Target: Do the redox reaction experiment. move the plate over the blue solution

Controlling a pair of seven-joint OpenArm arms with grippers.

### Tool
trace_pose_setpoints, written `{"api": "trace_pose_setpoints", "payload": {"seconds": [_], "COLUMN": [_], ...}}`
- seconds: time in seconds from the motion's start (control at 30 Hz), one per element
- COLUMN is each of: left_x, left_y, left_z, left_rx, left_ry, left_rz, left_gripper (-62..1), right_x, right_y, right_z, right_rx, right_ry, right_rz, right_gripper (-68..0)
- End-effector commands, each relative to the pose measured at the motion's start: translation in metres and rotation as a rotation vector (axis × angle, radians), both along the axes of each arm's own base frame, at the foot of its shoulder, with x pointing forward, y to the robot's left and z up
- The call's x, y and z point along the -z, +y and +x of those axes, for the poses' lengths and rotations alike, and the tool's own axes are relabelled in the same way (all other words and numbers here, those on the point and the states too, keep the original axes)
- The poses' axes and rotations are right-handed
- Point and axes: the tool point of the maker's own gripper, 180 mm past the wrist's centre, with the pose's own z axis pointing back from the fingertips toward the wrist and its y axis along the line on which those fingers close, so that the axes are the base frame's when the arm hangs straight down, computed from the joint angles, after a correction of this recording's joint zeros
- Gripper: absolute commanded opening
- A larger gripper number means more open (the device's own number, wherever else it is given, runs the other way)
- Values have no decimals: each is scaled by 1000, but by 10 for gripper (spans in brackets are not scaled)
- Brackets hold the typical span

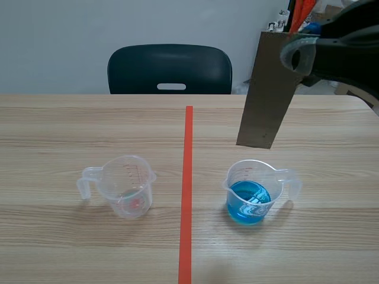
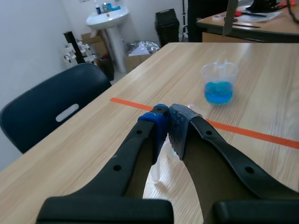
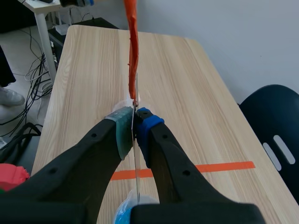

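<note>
Looking across the table [image 1: 89,124], we find a brown plate [image 1: 265,89] hanging upright from the raised right arm. Its top end shows above the gripper's fingers. Its lower edge shows just beyond the measuring cup [image 1: 256,177] of blue solution [image 1: 249,202], on the far side toward the table's right edge. It hangs well above the table.

From the wrist, the right gripper [image 3: 134,126] is clamped on the plate, which we see edge-on as a thin strip between the pads. The cup below it is mostly hidden.

The left gripper [image 2: 167,122] has its fingers pressed together, gripping nothing. A clear measuring cup [image 1: 127,186] peeks out beneath it, hard to make out. That cup stands left of the tape line [image 1: 188,189] and holds something reddish we cannot identify.

A dark chair [image 1: 170,68] stands behind the far edge.
</note>
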Motion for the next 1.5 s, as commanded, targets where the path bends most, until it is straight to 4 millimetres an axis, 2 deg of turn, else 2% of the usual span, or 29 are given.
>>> {"api": "trace_pose_setpoints", "payload": {"seconds": [0.0,0.1,0.23,0.37,0.57,0.8,0.97,1.13,1.3,1.47], "left_x": [-11,-18,-30,-23,-15,-7,0,15,24,31], "left_y": [-6,-13,-24,-46,-75,-103,-128,-160,-193,-221], "left_z": [10,22,38,42,48,69,82,93,94,92], "left_rx": [25,67,85,138,199,219,245,277,337,392], "left_ry": [-11,26,-16,-11,-15,-44,-57,-48,-43,-41], "left_rz": [-8,18,56,108,133,161,191,238,257,284], "left_gripper": [-592,-592,-592,-592,-592,-592,-592,-592,-592,-592], "right_x": [-8,-5,3,2,9,37,33,27,16,16], "right_y": [-7,-19,-35,-43,-43,-37,-37,-39,-47,-48], "right_z": [2,5,13,14,15,27,29,33,38,37], "right_rx": [11,38,84,83,88,125,137,147,177,178], "right_ry": [-3,12,29,8,19,58,66,51,50,49], "right_rz": [32,43,51,68,65,20,45,51,74,59], "right_gripper": [-669,-669,-669,-669,-669,-669,-669,-669,-669,-669]}}
